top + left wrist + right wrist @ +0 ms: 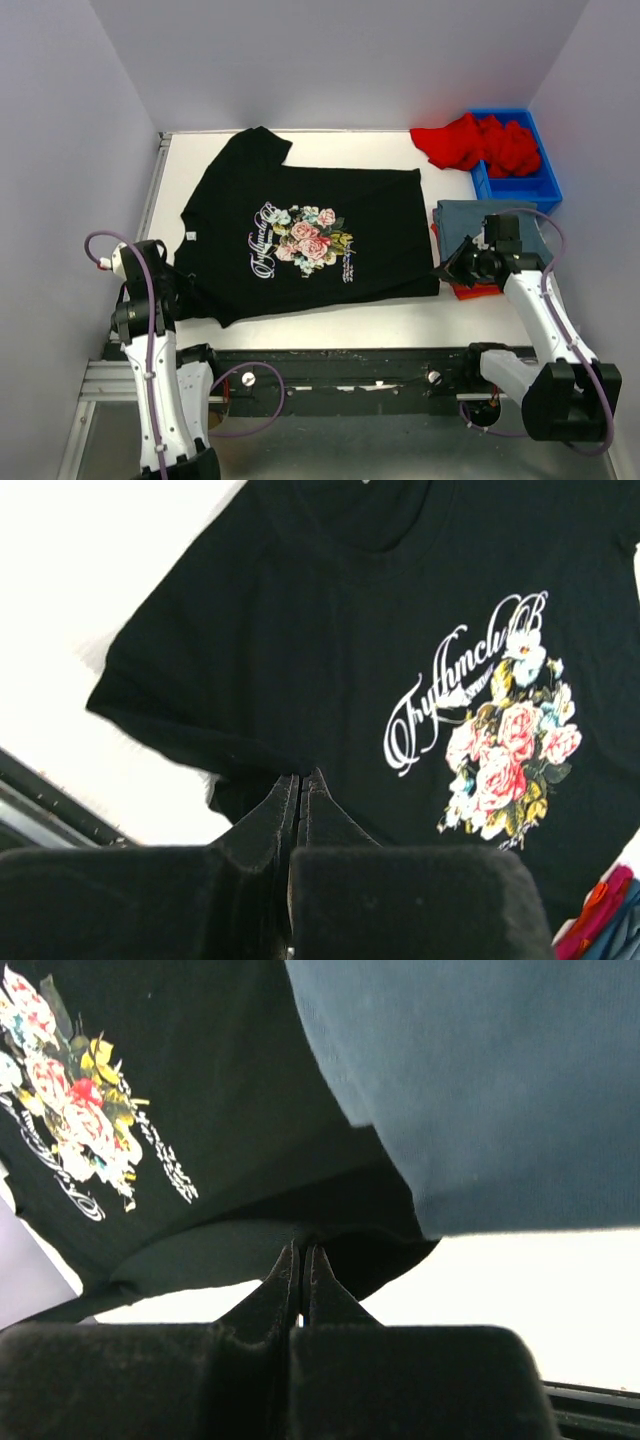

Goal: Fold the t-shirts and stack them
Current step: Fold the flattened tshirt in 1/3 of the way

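A black t-shirt (300,235) with a floral print lies spread flat across the white table (330,325), print up. My left gripper (168,287) is shut, its tips pinching the shirt's near-left edge (300,777). My right gripper (447,271) is shut on the shirt's near-right corner (302,1248), which lifts slightly off the table. To the right is a folded slate-blue t-shirt (470,225) (480,1090) resting on an orange one (476,292). A bright red t-shirt (470,140) hangs crumpled out of the bin.
A blue plastic bin (530,188) stands at the back right corner against the wall. Grey walls close in the table on the left, back and right. A black metal rail (340,365) runs along the near edge between the arm bases.
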Controlling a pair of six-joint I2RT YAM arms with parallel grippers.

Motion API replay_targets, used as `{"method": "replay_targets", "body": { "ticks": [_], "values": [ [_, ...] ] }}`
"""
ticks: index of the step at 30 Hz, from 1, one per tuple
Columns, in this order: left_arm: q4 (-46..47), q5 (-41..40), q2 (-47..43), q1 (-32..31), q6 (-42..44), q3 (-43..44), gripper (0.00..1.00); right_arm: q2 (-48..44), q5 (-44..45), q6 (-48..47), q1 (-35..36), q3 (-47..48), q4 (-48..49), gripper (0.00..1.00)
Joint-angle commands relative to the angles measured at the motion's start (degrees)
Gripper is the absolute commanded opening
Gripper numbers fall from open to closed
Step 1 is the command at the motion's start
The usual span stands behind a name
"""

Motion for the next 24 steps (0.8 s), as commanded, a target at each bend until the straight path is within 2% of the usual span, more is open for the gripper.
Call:
{"method": "replay_targets", "body": {
  "ticks": [1, 11, 15, 24],
  "values": [
    [9.56, 1.47, 6.67, 0.14, -2.30, 1.85, 0.00, 5.86, 4.45, -0.23, -0.09, 5.28, 2.37, 0.01],
    [20.10, -1.51, 17.93, 0.14, -4.75, 7.48, 0.00, 21.86, 3.83, 3.54, -0.09, 16.35, 8.00, 0.01],
    [25.99, -0.11, 22.50, 0.14, -7.30, 7.48, 0.00, 27.57, 4.98, 4.25, -0.09, 21.27, 8.27, 0.01],
    [29.96, 0.68, 34.01, -1.52, -8.19, 14.15, 0.00, 34.17, 5.07, 4.34, -0.09, 25.33, 9.23, 0.01]
  ]
}}
